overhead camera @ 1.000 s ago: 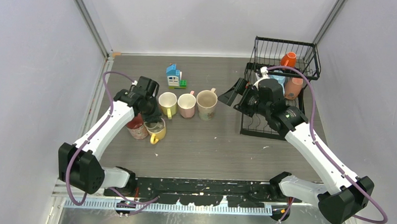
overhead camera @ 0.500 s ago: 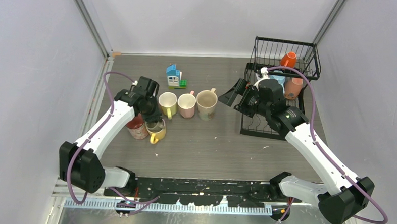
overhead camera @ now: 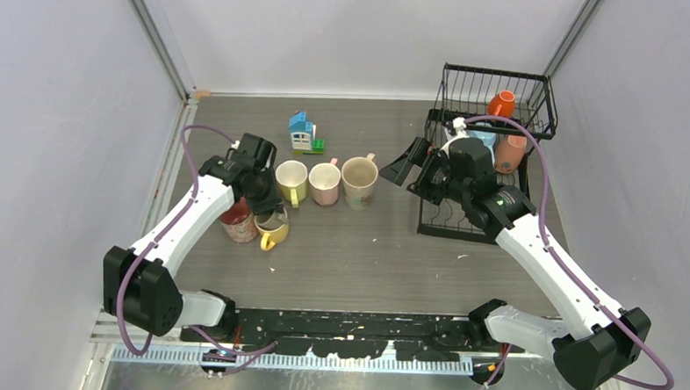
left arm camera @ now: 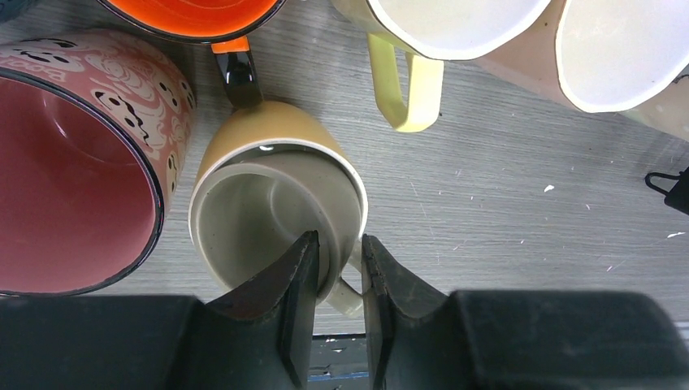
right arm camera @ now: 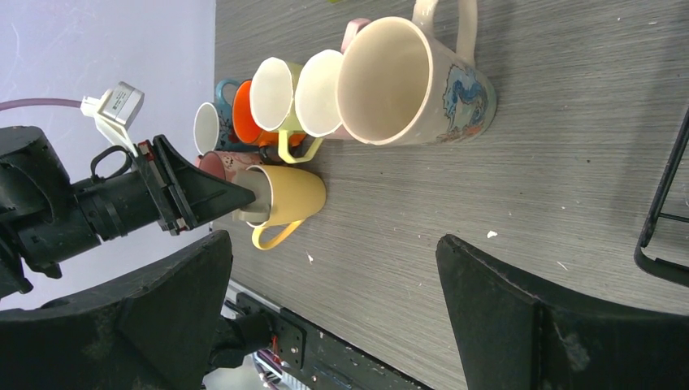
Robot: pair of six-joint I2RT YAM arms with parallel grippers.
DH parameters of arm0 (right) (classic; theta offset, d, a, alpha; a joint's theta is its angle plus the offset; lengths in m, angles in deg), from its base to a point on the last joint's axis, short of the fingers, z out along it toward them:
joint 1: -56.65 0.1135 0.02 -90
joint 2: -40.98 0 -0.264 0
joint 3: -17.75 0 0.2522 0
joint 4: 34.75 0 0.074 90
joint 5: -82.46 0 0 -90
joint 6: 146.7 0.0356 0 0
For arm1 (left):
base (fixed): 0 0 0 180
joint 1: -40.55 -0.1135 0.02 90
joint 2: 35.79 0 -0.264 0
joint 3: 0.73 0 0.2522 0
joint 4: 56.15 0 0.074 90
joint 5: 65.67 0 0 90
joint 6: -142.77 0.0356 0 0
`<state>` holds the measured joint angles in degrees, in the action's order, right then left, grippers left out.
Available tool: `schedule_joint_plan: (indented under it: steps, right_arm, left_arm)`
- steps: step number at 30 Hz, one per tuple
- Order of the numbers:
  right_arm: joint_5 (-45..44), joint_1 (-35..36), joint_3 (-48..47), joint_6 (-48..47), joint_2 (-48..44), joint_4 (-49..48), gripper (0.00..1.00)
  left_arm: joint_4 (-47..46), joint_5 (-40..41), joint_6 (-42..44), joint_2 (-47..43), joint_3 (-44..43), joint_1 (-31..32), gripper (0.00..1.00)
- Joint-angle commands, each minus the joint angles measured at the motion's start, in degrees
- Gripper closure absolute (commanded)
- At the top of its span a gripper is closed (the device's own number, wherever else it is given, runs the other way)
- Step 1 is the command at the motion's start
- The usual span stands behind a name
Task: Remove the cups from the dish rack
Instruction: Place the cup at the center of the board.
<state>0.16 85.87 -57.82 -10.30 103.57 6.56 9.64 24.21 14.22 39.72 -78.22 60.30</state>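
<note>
My left gripper [overhead camera: 269, 211] is opening around the wall of a beige cup [left arm camera: 260, 236], one finger inside and one outside by its handle. That cup sits nested in a yellow mug [left arm camera: 272, 130] on the table. A dark red patterned cup [left arm camera: 73, 162] and an orange-lined cup [left arm camera: 195, 16] stand beside it. My right gripper [overhead camera: 413, 170] is open and empty at the left side of the black dish rack [overhead camera: 538, 115]. The rack holds an orange cup [overhead camera: 501, 103], a pink cup [overhead camera: 511, 152] and a light blue cup [overhead camera: 483, 138], which is partly hidden by the right arm.
A cream-yellow cup [overhead camera: 291, 179], a pink cup [overhead camera: 324, 183] and a tall beige cup [overhead camera: 359, 180] stand in a row mid-table. A small toy block house [overhead camera: 303, 132] is behind them. Grey walls close in both sides.
</note>
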Motion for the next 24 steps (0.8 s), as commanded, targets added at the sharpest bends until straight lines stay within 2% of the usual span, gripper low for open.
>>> schedule_joint_plan:
  steps: [1, 19, 24]
  right_arm:
    - [-1.0, 0.4, -1.6, -1.1, -1.2, -0.7, 0.00]
    - [-2.1, 0.4, -3.2, -1.1, -0.6, 0.5, 0.00]
    - [-3.3, 0.4, -4.1, -1.0, -1.0, 1.3, 0.00]
  left_arm:
    - [-0.4, -1.1, 0.8, -1.8, -1.7, -0.1, 0.72]
    - [1.8, -1.3, 2.9, -5.2, -5.7, -0.1, 0.51]
    - [1.8, -3.6, 4.0, -7.1, -6.9, -0.1, 0.37]
